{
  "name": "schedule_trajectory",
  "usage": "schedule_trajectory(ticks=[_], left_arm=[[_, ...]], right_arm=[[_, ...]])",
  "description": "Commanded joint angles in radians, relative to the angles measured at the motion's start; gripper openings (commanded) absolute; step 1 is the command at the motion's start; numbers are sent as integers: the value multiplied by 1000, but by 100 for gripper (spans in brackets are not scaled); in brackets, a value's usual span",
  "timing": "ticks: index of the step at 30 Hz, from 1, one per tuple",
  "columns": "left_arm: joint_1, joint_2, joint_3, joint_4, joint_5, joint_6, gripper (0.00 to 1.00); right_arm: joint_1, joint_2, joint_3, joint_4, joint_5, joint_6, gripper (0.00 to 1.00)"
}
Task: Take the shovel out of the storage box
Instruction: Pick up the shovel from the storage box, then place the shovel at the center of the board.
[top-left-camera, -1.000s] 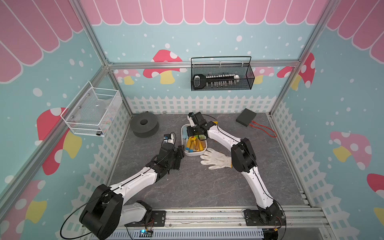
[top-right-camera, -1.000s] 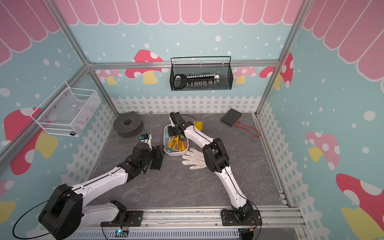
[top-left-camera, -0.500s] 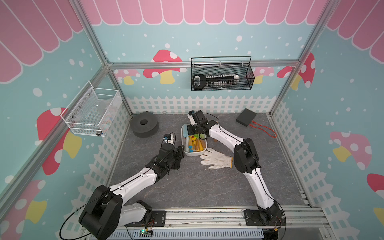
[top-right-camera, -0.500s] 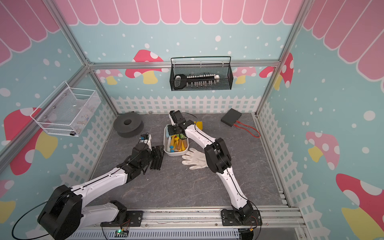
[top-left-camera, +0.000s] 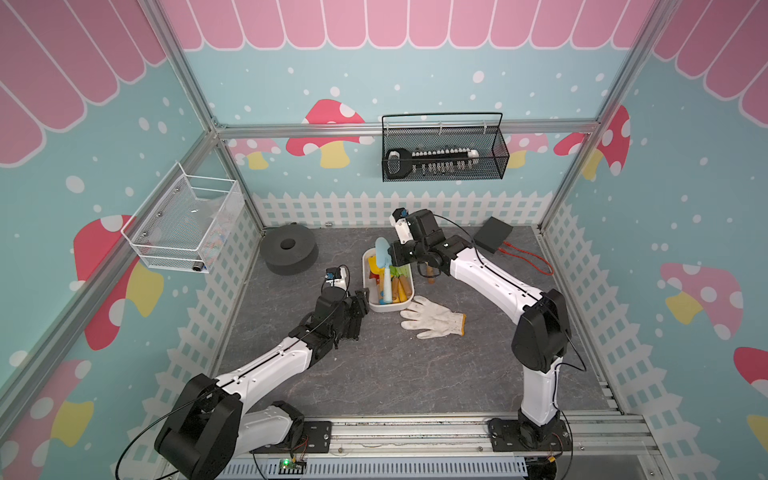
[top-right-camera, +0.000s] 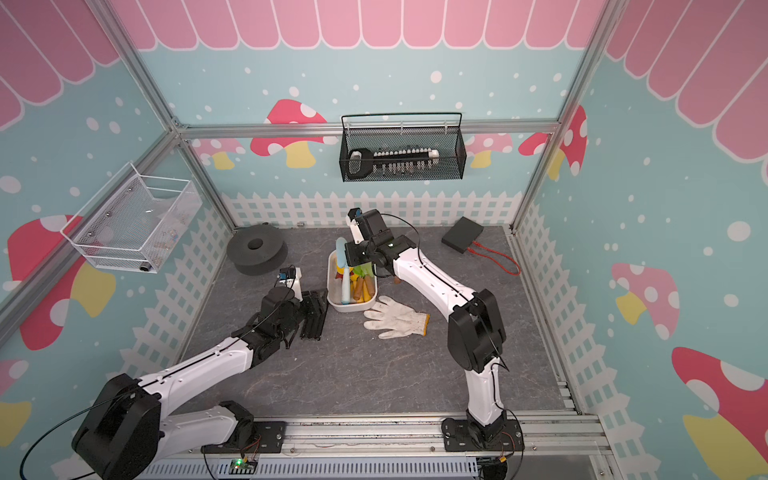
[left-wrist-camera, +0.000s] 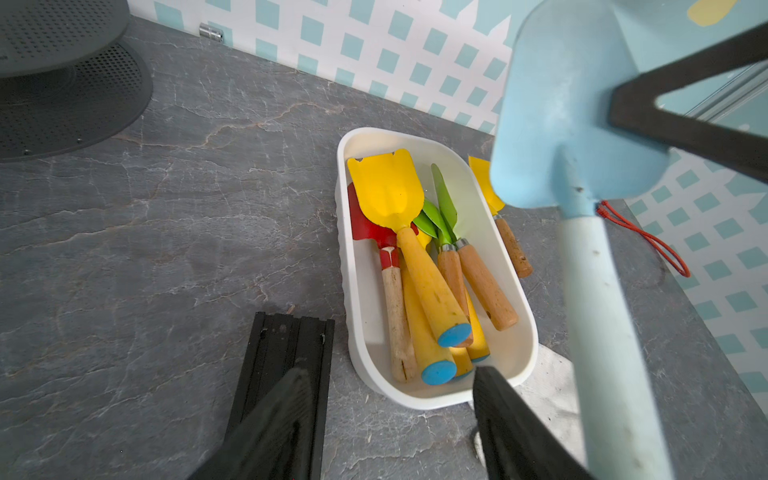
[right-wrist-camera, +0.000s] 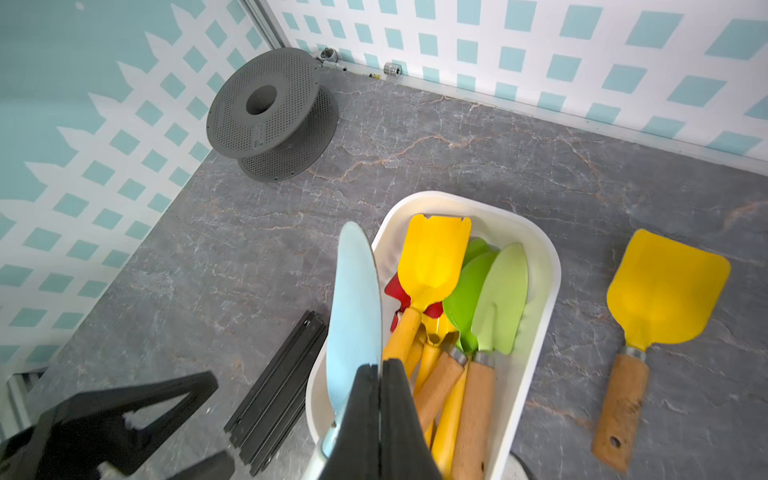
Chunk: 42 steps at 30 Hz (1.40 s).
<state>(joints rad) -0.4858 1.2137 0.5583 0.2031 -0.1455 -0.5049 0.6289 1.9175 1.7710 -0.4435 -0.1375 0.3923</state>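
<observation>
White glove (top-left-camera: 432, 321), grey spool (top-left-camera: 301, 249), black rail (top-right-camera: 313, 314) on floor (top-left-camera: 374, 374).

Shovels: one light-blue shovel (left-wrist-camera: 573, 124), one wooden-handled yellow shovel (right-wrist-camera: 665, 291) on the floor. In the single storage box (left-wrist-camera: 415, 399) there are one red shovel (left-wrist-camera: 365, 224), one dark green shovel (right-wrist-camera: 461, 299), one pale green shovel (right-wrist-camera: 500, 291) and one all-yellow shovel (left-wrist-camera: 384, 187). At least one further blue-capped yellow handle (left-wrist-camera: 438, 371) lies beneath, the full number not determinable. Other items, one of each: black mesh basket (top-left-camera: 494, 164), white wire basket (top-left-camera: 183, 224), white glove (top-left-camera: 432, 320), grey spool (top-left-camera: 289, 253), black flat case (top-left-camera: 492, 239), black grooved bar (left-wrist-camera: 286, 345).
</observation>
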Motion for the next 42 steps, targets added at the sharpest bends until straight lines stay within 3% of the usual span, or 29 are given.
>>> schedule_trajectory(ticks=[1, 8, 18, 30, 42], left_arm=[[-7, 10, -21, 69, 11, -9, 66], [-7, 74, 5, 117, 34, 25, 66], [-7, 106, -9, 219, 107, 102, 66], [-7, 47, 46, 69, 158, 213, 67], [-4, 128, 118, -7, 190, 191, 67]], right_arm=[[-32, -84, -82, -1, -47, -17, 0], [-128, -115, -201, 29, -153, -43, 0], [-267, -79, -240, 38, -231, -90, 0], [-394, 20, -188, 49, -288, -130, 0], [-504, 184, -42, 51, -361, -158, 0]])
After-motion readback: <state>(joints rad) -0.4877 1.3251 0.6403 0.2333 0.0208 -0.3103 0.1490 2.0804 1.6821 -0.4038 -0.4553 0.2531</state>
